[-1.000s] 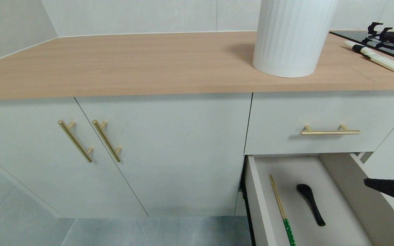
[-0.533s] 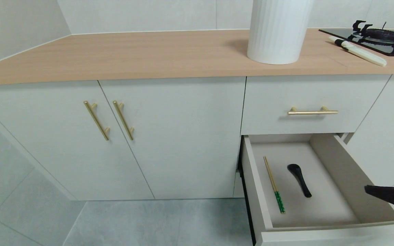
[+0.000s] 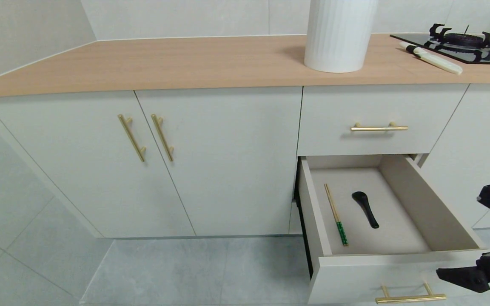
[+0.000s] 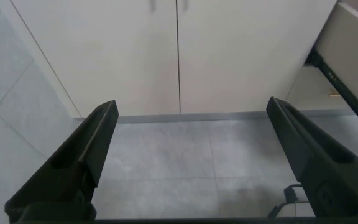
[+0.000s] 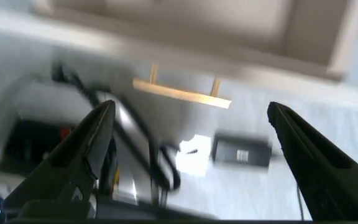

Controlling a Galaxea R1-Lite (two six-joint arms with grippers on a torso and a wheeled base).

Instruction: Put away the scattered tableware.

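- The long light-brown wooden surface (image 3: 177,61) is running above the pale grey cabinet doors (image 3: 223,157) and drawers.
- The lower pale grey drawer (image 3: 430,206) is standing pulled out, below a closed drawer of the same colour (image 3: 334,123).
- A tall white ribbed cylinder container (image 3: 339,36) is standing upright on the surface, above the closed drawer.
- The left hand (image 4: 191,109) is hanging over the grey tiled floor (image 4: 166,168) in front of the cabinet doors, with its fingers wide apart and nothing between them.
- The right hand (image 5: 190,109) is moving just in front of the open drawer, fingers apart and holding nothing; the thin golden bar handle (image 5: 182,93) of the drawer front is showing between them, not touched.
- A cream-white knife with a black band (image 3: 431,58) is lying on the surface, just beside the black gas stove (image 3: 462,42).
- A pair of wooden chopsticks with green ends (image 3: 335,214) is lying inside the open drawer, near its left wall.
- A black plastic spoon (image 3: 365,208) is lying in the same drawer, beside the chopsticks and not touching them.
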